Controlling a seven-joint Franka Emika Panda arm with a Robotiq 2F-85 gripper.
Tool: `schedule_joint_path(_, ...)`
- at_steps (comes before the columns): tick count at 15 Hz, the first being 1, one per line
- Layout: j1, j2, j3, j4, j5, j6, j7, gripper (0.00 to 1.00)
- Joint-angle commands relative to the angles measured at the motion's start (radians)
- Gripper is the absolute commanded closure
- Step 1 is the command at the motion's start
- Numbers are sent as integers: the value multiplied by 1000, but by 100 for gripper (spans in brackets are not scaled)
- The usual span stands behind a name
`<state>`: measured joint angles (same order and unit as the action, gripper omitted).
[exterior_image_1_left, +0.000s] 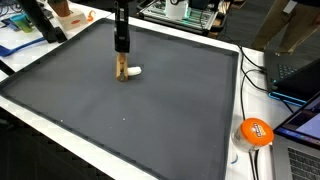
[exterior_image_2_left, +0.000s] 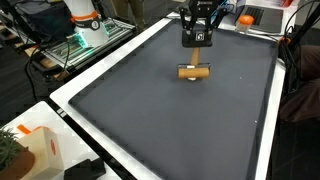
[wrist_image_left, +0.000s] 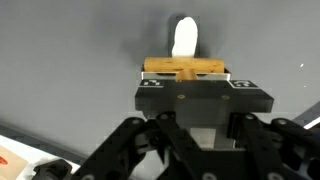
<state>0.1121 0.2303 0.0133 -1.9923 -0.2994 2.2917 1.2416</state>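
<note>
wooden roller (wrist_image_left: 185, 68) stands on the counter's dark mat (exterior_image_1_left: 150, 120), tool (exterior_image_1_left: 121, 50) partly closed and pinching its top, white peg (wrist_image_left: 184, 38) lying just beside it; the grip looks shallow, so a quick lift could let the roller pivot out and knock the peg.

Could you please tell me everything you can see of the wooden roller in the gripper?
The wooden roller is light brown, bare wood by its look, longer than thick. The gripper is partly closed on the top of its handle from above. It sits low over the dark grey mat; contact there is unclear. A white rounded piece lies close beside it.
</note>
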Motion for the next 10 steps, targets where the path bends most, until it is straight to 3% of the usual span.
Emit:
schedule_joint_path(1,2,18,12,11,81,-77,-88,78)
schedule_joint_path(5,-8,2,29,34,208,-183,-247,78)
schedule_joint_path(10,7,35,25,41,255,-219,-258,78)
